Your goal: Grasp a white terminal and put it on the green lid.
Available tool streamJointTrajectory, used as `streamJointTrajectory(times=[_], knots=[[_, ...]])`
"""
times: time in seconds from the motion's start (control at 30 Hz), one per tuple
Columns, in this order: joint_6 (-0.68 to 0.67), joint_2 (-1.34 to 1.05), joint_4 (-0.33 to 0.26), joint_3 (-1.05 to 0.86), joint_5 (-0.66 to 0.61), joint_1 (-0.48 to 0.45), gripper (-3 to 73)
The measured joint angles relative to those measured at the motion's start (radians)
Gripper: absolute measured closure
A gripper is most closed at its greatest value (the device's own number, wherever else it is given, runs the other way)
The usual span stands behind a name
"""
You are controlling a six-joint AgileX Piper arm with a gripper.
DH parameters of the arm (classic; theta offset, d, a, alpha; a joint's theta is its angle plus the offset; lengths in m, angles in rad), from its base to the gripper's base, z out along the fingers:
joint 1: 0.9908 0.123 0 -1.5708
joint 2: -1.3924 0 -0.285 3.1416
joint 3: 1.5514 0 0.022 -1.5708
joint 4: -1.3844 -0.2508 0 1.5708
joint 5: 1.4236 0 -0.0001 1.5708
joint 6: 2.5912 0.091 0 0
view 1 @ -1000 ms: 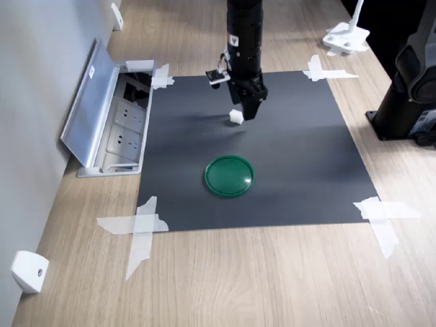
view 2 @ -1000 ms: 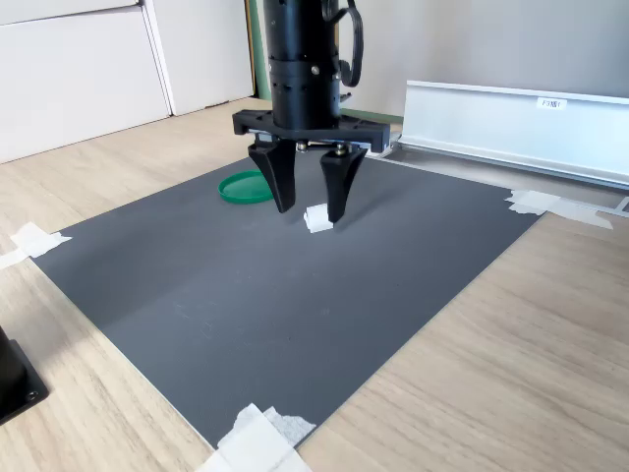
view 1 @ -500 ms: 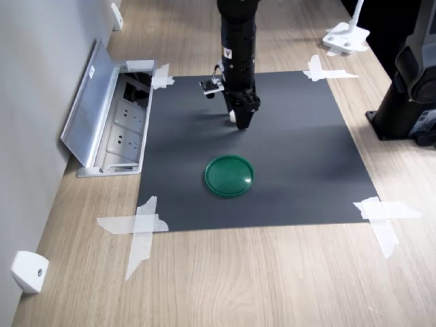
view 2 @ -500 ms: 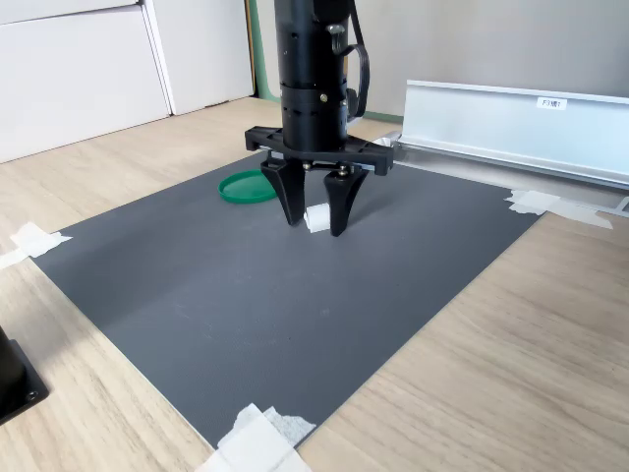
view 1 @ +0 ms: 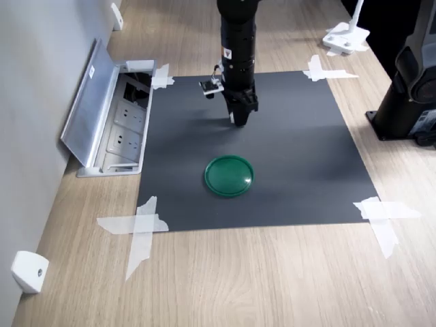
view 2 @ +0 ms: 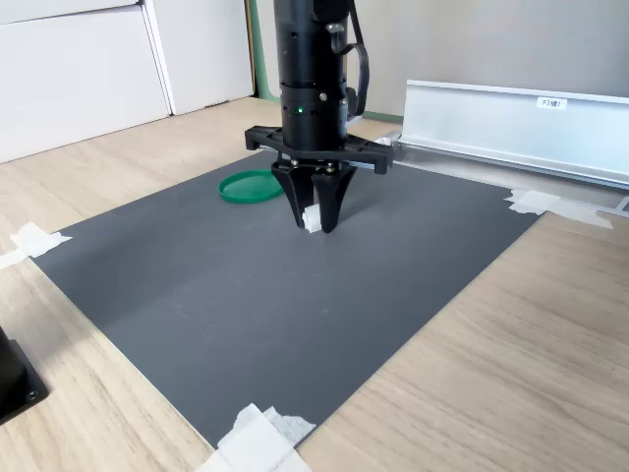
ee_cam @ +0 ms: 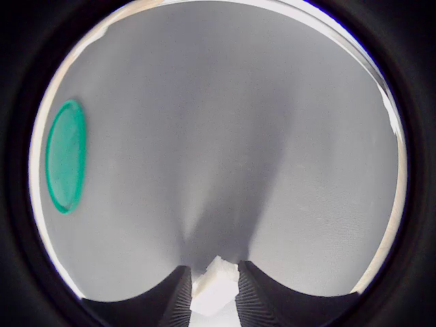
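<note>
Dark grey mat [view 1: 300,157] fills the frame's middle on the wooden surface [view 1: 272,279]; the green lid [view 1: 229,176] sits centre. Above it, the gripper [view 2: 312,221] clenches the white terminal [view 2: 311,218]. Grasp step; next, lift toward the lid.

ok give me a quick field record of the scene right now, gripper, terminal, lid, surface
gripper: shut on the white terminal, fingers down at the mat
white terminal: pinched between the two fingers
green lid: flat on the mat, apart from the gripper, nothing on it
surface: dark grey mat taped at its corners to a wooden table
</note>
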Motion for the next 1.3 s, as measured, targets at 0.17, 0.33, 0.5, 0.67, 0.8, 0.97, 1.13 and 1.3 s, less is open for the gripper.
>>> streamJointTrajectory(times=[0.17,0.33,0.5,0.67,0.8,0.97,1.13,1.3], knots=[[0.019,-0.02,-0.025,0.089,-0.056,0.12,45.4],[0.05,-0.004,-0.049,0.192,-0.08,0.251,45.4],[0.087,0.062,-0.058,0.215,-0.131,0.332,45.4],[0.116,0.115,-0.037,0.215,-0.134,0.347,45.4],[0.12,0.13,-0.016,0.215,-0.131,0.347,45.4],[0.131,0.131,-0.006,0.215,-0.113,0.347,45.4],[0.131,0.131,-0.004,0.215,-0.114,0.347,45.4],[0.131,0.132,-0.004,0.215,-0.116,0.347,38.1]])
